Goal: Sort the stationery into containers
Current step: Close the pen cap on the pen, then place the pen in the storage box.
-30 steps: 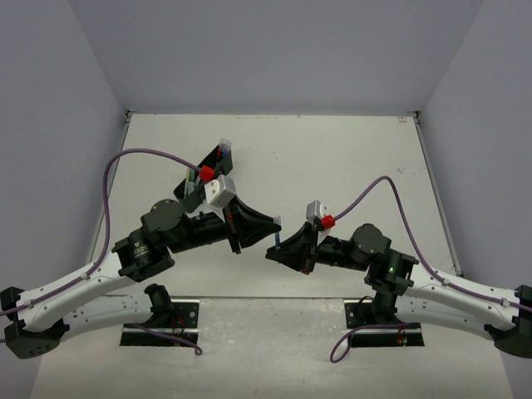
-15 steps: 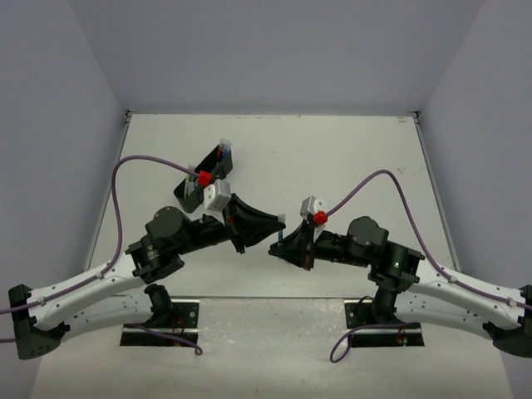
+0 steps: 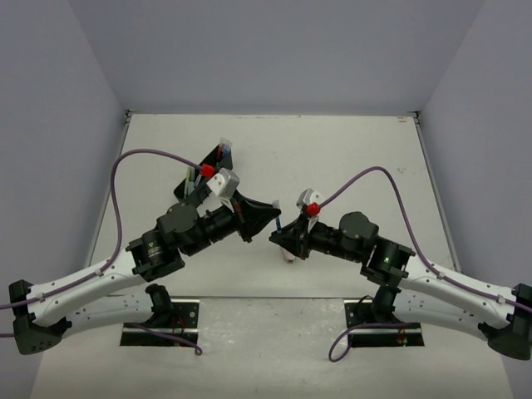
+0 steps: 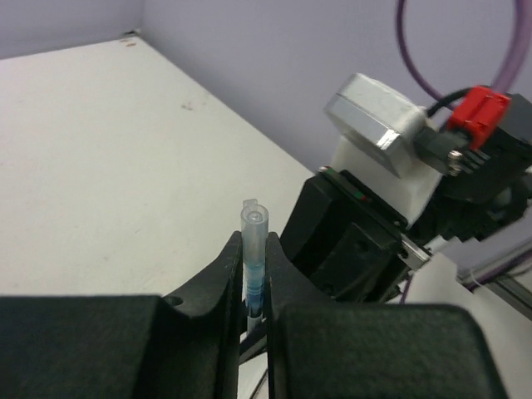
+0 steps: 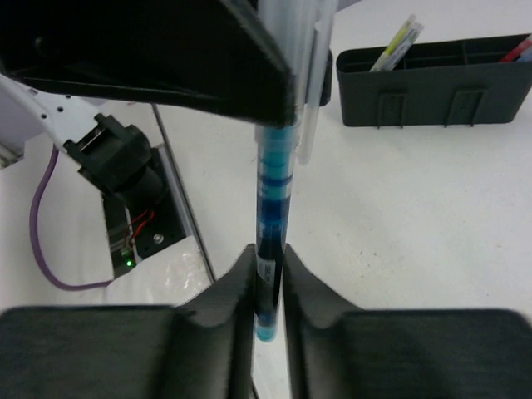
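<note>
Fingers of left gripper and right gripper both pinch one blue pen between them, the left wrist view showing its clear end, the right wrist view the tray beyond

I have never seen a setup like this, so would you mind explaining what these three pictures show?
These are two robot arms fixed to a white table, each ending in a two-finger gripper. The wide picture comes from a fixed camera above and behind the arms. The other two come from a camera on each wrist, so its own black fingers show at the bottom. On the table stands a black organiser tray with a yellow pen and a red pen inside. The left gripper and the right gripper are both closed on one blue pen, near opposite ends.
</note>
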You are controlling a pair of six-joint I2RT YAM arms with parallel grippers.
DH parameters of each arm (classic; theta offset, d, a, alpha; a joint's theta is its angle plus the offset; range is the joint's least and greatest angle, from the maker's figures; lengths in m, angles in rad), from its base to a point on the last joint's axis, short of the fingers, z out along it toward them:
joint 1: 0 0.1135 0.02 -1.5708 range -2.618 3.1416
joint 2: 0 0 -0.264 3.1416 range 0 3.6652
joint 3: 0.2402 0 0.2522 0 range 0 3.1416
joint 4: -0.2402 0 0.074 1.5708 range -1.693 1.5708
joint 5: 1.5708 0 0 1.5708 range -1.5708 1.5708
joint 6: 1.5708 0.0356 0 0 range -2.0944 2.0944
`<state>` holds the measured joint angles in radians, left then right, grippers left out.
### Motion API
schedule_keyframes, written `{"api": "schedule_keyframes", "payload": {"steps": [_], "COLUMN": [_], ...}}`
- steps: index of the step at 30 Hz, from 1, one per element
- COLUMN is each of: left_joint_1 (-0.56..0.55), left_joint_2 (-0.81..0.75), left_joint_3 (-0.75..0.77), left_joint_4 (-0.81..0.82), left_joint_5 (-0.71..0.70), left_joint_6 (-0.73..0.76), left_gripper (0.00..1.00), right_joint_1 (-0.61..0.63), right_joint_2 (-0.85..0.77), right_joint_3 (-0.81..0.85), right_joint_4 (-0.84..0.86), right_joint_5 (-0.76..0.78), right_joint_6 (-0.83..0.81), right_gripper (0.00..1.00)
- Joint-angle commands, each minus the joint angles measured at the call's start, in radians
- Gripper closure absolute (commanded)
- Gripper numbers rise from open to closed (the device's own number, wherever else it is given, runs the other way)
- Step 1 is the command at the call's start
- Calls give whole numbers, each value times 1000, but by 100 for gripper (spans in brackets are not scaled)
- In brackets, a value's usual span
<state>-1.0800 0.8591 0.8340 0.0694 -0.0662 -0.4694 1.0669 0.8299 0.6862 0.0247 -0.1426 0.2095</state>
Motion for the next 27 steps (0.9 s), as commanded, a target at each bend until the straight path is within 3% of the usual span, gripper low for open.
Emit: {"api": "schedule_keyframes", "payload": {"steps": [1,4,5,6,9,11,15,21,27], "left_joint_1": [7,8,9,12,45,131,368,609,675], "left_joint_2": [30,43,55,73,116,159,315,523,699], "left_joint_3": [77,98,114,132,159,182,185,213,255], "left_joint_4": [-190,-202,-219,-235,-241,-183,99,437,586], "left_joint_5": [-254,-388,-435,-568,-667,-721,-764,-539,-405], "left_joint_6": [21,16,11,11,23,72,243,357,423], "left_gripper": [100,100,100,100,100,100,100,100,100], "right_joint_1": [-1,-6,-14,-21,-35,-44,-50,-50,-49], "right_joint_2": [-16,7,11,15,13,0,0,12,31], "right_joint_3": [3,4,2,-9,-22,-43,-56,-74,-70], "right_joint_4": [186,168,154,146,129,126,138,153,148], "right_joint_5": [87,131,143,187,241,290,383,399,395], "right_joint_6": [-28,-33,-33,-35,-38,-40,-18,-16,-14], "right_gripper": [71,33,29,25,22,20,19,18,18]}}
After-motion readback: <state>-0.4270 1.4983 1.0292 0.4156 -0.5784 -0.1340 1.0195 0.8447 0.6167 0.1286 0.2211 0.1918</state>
